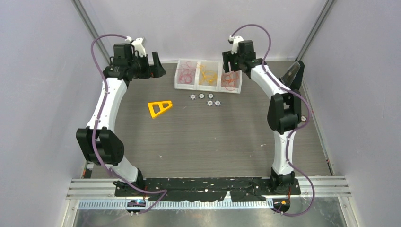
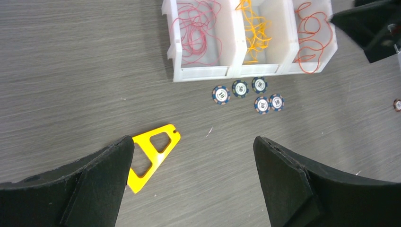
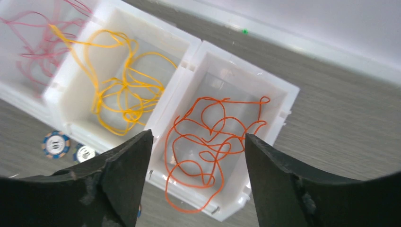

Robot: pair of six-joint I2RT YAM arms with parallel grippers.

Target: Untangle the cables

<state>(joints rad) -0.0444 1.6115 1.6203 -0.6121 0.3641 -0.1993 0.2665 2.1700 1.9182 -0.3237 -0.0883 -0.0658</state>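
Observation:
The cables lie sorted in a white three-compartment bin (image 1: 208, 88) at the back of the table. Red cables (image 1: 187, 73) fill the left compartment, yellow cables (image 1: 208, 74) the middle, and an orange cable (image 1: 230, 81) the right. My right gripper (image 3: 198, 135) hovers open just above the orange cable (image 3: 213, 137), with nothing between its fingers. One orange loop hangs over the bin's near wall. My left gripper (image 2: 192, 138) is wide open and empty, raised at the back left (image 1: 156, 66), well away from the bin (image 2: 203, 73).
A yellow triangular plastic frame (image 1: 159, 108) lies flat left of centre, partly behind my left finger in the left wrist view (image 2: 153, 156). Several poker chips (image 1: 204, 98) sit in front of the bin. Enclosure walls close in both sides and the back.

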